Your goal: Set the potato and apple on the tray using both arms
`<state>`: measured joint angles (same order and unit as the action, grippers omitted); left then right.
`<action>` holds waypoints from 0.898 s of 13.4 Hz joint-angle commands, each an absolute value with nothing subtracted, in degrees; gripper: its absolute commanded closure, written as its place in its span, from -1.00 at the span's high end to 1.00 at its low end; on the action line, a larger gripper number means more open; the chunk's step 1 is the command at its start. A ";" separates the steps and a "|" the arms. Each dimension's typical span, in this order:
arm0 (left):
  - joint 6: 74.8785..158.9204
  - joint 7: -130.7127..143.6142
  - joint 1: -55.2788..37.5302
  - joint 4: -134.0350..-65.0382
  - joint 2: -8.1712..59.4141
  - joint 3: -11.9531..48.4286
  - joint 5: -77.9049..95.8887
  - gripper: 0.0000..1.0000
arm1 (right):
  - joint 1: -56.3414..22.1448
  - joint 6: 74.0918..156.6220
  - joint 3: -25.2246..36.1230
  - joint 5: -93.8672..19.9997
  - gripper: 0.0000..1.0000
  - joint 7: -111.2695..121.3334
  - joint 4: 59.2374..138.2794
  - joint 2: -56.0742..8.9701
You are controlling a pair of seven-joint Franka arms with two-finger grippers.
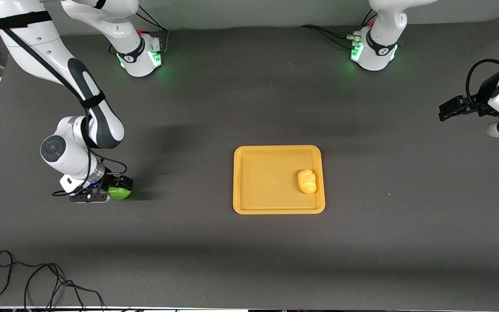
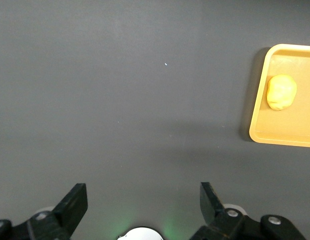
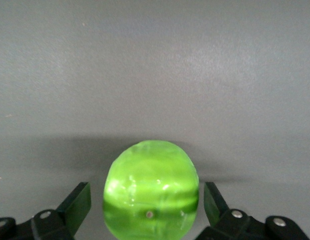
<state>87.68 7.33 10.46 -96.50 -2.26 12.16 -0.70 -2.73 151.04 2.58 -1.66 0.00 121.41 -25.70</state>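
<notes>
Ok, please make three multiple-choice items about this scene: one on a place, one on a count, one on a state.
1. Where is the lumpy yellow-orange potato?
A. on the bare table
B. in the flat yellow-orange plastic tray
C. in an end effector

2. How many fruits lie in the tray?
A. one
B. two
C. none

3. The right end effector is
A. shut, empty
B. open around the round glossy green apple
C. over the tray

B: it rests inside the rim. A: only the potato. B: gaps show on both sides of the apple.
</notes>
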 commanded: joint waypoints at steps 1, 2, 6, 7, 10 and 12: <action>89.81 4.50 9.93 -97.21 -2.99 11.34 -0.53 1.00 | -2.38 152.05 2.64 -2.98 0.71 -0.53 121.20 -26.45; 89.82 3.53 9.93 -97.29 -2.99 10.99 -0.88 1.00 | -2.29 151.96 2.64 -2.99 0.41 -0.44 121.03 -26.37; 93.34 3.43 10.63 -97.47 -2.37 10.99 -1.05 1.00 | -2.46 144.45 2.64 -3.08 0.16 0.26 118.23 -21.64; 93.60 3.43 10.98 -97.21 -2.46 10.90 -0.97 1.00 | -2.63 138.23 2.72 -3.16 0.16 0.26 115.60 -19.71; 95.45 3.43 10.99 -97.47 -2.29 11.07 -1.23 1.00 | -2.90 120.90 2.64 -3.25 0.16 -0.35 104.28 -17.23; 95.36 2.99 11.69 -97.47 -2.02 10.29 -0.71 1.00 | -3.25 110.27 2.55 -3.25 0.16 -0.61 94.88 -17.49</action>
